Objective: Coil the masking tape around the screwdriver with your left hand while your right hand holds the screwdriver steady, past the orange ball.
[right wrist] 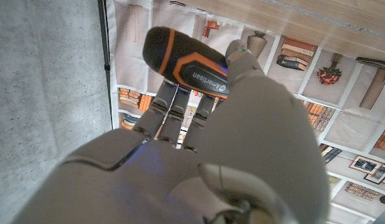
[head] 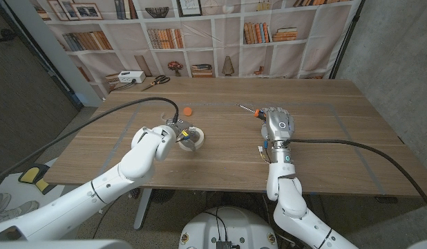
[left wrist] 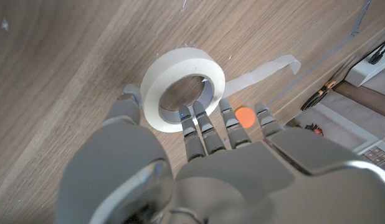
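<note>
Gripping the screwdriver (right wrist: 191,62), the right hand (head: 278,124) should stay still; the left hand (head: 184,133), fingers seemingly hooked into the masking tape (left wrist: 183,88), needs firmer purchase.

Matt wooden table (head: 338,124); papery masking tape (left wrist: 156,87); glossy plastic robot hand (left wrist: 199,168)

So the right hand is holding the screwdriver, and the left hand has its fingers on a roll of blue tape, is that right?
Nearly. The tape is off-white, not blue, as the left wrist view shows. The rest stands: the right hand holds the screwdriver, and the left hand has its fingers on the roll.
</note>
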Controlling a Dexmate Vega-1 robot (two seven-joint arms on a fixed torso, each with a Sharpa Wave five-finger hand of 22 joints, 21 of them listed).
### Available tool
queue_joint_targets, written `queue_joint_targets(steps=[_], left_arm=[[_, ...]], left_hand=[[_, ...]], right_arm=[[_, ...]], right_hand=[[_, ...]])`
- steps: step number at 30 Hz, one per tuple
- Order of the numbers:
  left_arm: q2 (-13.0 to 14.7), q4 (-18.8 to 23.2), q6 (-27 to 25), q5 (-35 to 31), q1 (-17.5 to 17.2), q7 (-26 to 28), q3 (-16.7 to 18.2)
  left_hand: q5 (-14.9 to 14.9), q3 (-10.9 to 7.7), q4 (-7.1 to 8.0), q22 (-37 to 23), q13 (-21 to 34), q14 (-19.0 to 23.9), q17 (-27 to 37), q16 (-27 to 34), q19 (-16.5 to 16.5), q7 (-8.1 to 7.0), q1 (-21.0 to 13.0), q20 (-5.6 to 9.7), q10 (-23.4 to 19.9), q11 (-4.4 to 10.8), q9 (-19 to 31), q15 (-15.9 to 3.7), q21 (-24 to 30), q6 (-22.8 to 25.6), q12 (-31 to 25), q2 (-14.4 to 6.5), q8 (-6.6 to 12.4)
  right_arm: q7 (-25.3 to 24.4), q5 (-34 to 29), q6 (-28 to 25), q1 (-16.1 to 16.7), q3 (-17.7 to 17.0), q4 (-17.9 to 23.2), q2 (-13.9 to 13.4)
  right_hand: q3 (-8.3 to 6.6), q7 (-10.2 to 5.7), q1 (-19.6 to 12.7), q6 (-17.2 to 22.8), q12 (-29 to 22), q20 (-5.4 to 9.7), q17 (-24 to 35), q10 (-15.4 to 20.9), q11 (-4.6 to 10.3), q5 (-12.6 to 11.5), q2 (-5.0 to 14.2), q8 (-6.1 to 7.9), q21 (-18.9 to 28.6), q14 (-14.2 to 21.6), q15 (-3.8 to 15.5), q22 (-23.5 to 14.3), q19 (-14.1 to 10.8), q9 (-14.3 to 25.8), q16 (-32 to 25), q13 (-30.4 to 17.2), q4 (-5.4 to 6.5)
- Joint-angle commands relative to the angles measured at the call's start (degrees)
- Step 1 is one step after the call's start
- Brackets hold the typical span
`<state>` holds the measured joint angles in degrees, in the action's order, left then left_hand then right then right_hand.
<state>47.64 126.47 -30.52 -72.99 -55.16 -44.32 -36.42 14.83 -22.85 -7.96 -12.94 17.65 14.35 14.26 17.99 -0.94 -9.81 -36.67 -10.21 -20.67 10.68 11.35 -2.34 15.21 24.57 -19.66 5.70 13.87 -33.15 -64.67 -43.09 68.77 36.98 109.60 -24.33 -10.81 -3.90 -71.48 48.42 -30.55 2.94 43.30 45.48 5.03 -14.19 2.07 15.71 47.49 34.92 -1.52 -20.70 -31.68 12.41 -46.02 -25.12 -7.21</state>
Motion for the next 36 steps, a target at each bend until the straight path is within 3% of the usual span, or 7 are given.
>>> queue_joint_targets(steps=[1,11,16,24,28,32,36], left_arm=[[-1.92,-0.3,1.24,-6.33,-1.98,-0.48,-0.89],[-3.88,-2.2,1.97,-10.94,-3.1,-1.42,-1.16],[-4.49,-3.5,2.64,-13.41,-3.03,-1.2,-1.54],[-5.36,-6.04,3.43,-14.35,-2.98,0.66,-1.5],[-4.82,-6.59,3.81,-12.4,-3.85,5.23,-0.74],[-4.01,-6.84,4.62,-8.99,-4.78,10.64,0.18],[-3.67,-7.08,4.69,-6.97,-5.13,13.3,0.54]], left_hand=[[-0.28,0.47,-0.1,-0.18,0.39,1.13,0.55,0.66,0.63,-0.11,-0.86,-0.04,-1.42,0.01,0.09,-5.43,0.64,1.07,-0.71,-0.52,0.45],[-0.79,0.51,-0.29,-0.39,0.94,2.93,1.43,1.8,1.9,-0.07,-2.46,0.38,-3.11,0.07,0.06,-6.56,1.4,2.53,-1.66,-1.92,0.85],[-1.74,-0.04,-1.28,-0.53,1.46,6.1,2.17,3.46,4.35,-0.5,-6.1,1.23,-4.03,0.56,0.05,-9.3,2.64,3.33,-2.17,-3.73,0.93],[-2.74,-0.15,-1.62,-0.49,1.94,8.33,2.36,4.45,6.51,-0.54,-9.7,2.38,-6.47,0.76,0.07,-10.16,3.71,4.68,-3.07,-4.86,1.18],[-3.93,-0.23,-1.62,-0.38,2.56,12.95,2.53,6.18,10.12,-1.3,-13.53,4.65,-10.61,1.02,0.07,-10.56,5.52,9.1,-4.46,-7.07,2.28],[-4.5,-0.35,-2.12,-0.47,4.56,22.58,4.3,10.09,15.02,-0.69,-22.09,6.92,-18.84,1.23,0.26,-11.2,8.88,18.22,-7.49,-10.76,4.91],[-4.72,0.78,-2.0,-1.26,8.8,31.53,7.65,13.86,18.46,0.43,-29.38,9.14,-26.58,1.19,0.61,-11.49,12.9,25.53,-12.13,-12.64,7.68]], right_arm=[[-1.38,1.15,0.27,0.52,-0.13,-0.09,-0.18],[-2.69,2.47,0.63,1.0,-0.36,-0.28,-0.19],[-2.91,2.75,0.63,0.84,-0.23,-0.43,-0.25],[-2.58,2.97,0.67,-0.37,0.31,-1.19,-0.14],[-2.2,2.95,0.31,-0.97,0.61,-1.55,0.05],[-1.83,3.01,0.19,-1.46,0.84,-1.77,0.03],[-1.57,3.05,-0.08,-1.87,1.09,-2.13,0.16]], right_hand=[[-0.11,-0.17,-4.18,12.17,-0.21,8.5,11.74,11.6,-0.66,-0.43,5.31,0.39,0.43,25.56,14.63,0.06,0.35,0.14,0.13,-0.3,0.16],[0.05,-0.28,-4.28,12.13,-0.09,8.51,11.94,11.63,-0.68,-0.46,5.36,0.22,0.68,25.63,14.63,0.16,0.66,0.15,0.41,-0.39,0.19],[0.12,-0.24,-4.32,12.11,-0.03,8.49,12.09,11.67,-0.7,-0.47,5.38,0.16,0.79,25.72,14.63,0.2,0.74,0.16,0.46,-0.4,0.2],[0.25,-0.37,-4.38,12.21,0.08,8.49,12.2,11.64,-0.64,-0.49,5.46,0.07,1.02,25.71,14.63,0.29,0.99,0.17,0.76,-0.51,0.26],[0.32,-0.36,-4.42,12.13,0.14,8.48,12.37,11.62,-0.55,-0.49,5.52,-0.03,1.15,25.84,14.63,0.34,1.09,0.18,0.81,-0.57,0.28],[0.38,-0.39,-4.46,12.14,0.19,8.49,12.33,11.64,-0.58,-0.49,5.59,-0.09,1.26,25.8,14.64,0.4,1.23,0.18,1.05,-0.62,0.31],[0.43,-0.37,-4.48,12.05,0.29,8.47,12.31,11.69,-0.58,-0.48,5.65,-0.18,1.38,25.75,14.64,0.45,1.32,0.19,1.26,-0.57,0.35]])
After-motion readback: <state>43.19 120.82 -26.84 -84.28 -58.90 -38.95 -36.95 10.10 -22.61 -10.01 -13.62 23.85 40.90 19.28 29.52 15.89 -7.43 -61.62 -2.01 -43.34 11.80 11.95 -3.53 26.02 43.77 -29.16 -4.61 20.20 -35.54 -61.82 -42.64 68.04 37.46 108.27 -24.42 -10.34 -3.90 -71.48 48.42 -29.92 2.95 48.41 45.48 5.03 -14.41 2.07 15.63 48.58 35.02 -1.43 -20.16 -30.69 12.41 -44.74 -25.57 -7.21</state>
